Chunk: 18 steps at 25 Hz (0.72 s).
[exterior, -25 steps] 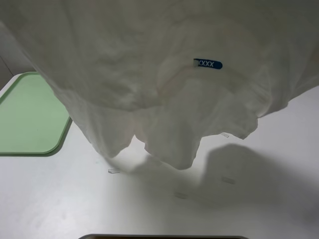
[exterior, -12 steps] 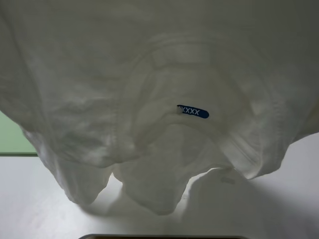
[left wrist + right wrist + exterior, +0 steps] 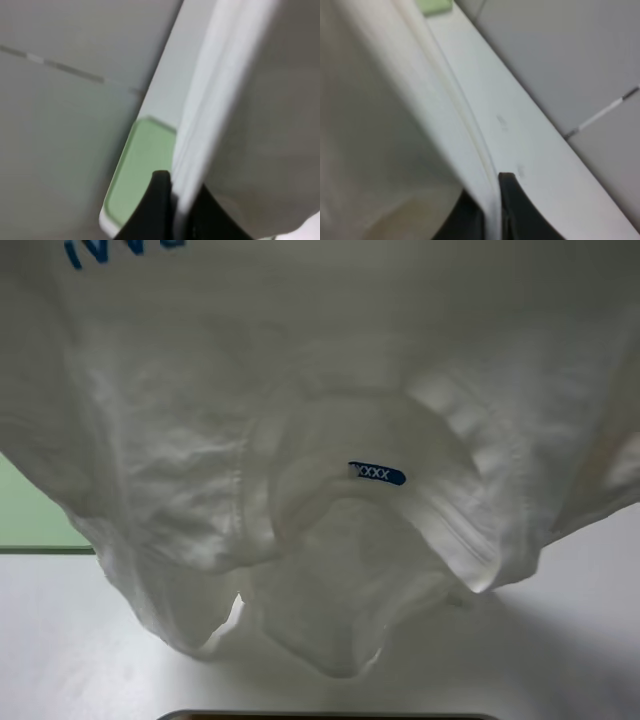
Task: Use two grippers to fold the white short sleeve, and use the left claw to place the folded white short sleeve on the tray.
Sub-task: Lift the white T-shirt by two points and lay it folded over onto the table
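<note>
Now | left black claw (image 3: 176, 212): clamped on a fold across the middle of the large white cotton T-shirt (image 3: 320, 430) | right black claw (image 3: 492, 215): pinching the same fold | shirt hangs from both claws, blue neck label (image 3: 377, 473) showing, low folds near the white table (image 3: 580, 640) | flat pale green plastic tray (image 3: 135, 170): on the table below the left claw

White short sleeve (image 3: 330, 390) is hanging across nearly the whole exterior high view, blocking the middle of the table (image 3: 70, 640). Its left side is covering most of the tray (image 3: 25, 515), and only a green strip is showing. Bare table is lying open left and right of the lower folds.
</note>
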### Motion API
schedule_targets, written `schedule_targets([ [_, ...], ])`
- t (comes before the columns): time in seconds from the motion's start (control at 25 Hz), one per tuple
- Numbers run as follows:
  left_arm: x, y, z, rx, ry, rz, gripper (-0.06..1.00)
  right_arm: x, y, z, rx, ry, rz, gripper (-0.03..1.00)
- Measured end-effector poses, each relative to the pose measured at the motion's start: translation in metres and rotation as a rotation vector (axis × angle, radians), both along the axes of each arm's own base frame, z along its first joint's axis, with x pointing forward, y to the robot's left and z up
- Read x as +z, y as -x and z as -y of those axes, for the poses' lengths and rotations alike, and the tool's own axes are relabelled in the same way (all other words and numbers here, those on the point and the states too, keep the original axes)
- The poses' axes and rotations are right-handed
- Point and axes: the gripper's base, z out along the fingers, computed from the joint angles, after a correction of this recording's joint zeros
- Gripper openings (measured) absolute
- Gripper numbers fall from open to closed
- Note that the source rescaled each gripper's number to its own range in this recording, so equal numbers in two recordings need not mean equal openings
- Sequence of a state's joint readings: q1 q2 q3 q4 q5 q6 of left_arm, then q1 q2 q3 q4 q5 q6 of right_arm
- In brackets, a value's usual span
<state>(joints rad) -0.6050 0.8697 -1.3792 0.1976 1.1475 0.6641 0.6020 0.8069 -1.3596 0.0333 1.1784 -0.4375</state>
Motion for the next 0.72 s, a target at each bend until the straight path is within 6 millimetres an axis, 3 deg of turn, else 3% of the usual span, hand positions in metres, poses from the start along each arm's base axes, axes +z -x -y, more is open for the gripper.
schedule_targets([
  [0.08, -0.011, -0.015, 0.004, 0.033, -0.080, -0.014, 0.00, -0.021, -0.039, -0.018, -0.048, 0.138, -0.062, 0.02],
  [0.16, -0.024, -0.036, 0.011, 0.059, -0.175, -0.038, 0.00, -0.037, -0.067, -0.031, -0.067, 0.237, -0.099, 0.02],
  [0.36, -0.056, -0.105, 0.038, 0.102, -0.408, -0.035, 0.00, -0.082, -0.148, -0.060, -0.114, 0.440, -0.104, 0.02],
  [0.4, -0.071, -0.138, 0.044, 0.115, -0.439, -0.009, 0.00, -0.089, -0.164, -0.060, -0.136, 0.442, -0.092, 0.02],
  [0.56, -0.114, -0.207, 0.053, 0.106, -0.437, 0.042, 0.00, -0.124, -0.226, -0.053, -0.207, 0.429, -0.058, 0.02],
  [0.64, -0.126, -0.223, 0.053, 0.102, -0.429, 0.054, 0.00, -0.142, -0.252, -0.044, -0.240, 0.420, -0.036, 0.02],
  [0.72, -0.156, -0.253, 0.059, 0.072, -0.403, 0.080, 0.00, -0.157, -0.274, -0.036, -0.262, 0.406, 0.000, 0.02],
])
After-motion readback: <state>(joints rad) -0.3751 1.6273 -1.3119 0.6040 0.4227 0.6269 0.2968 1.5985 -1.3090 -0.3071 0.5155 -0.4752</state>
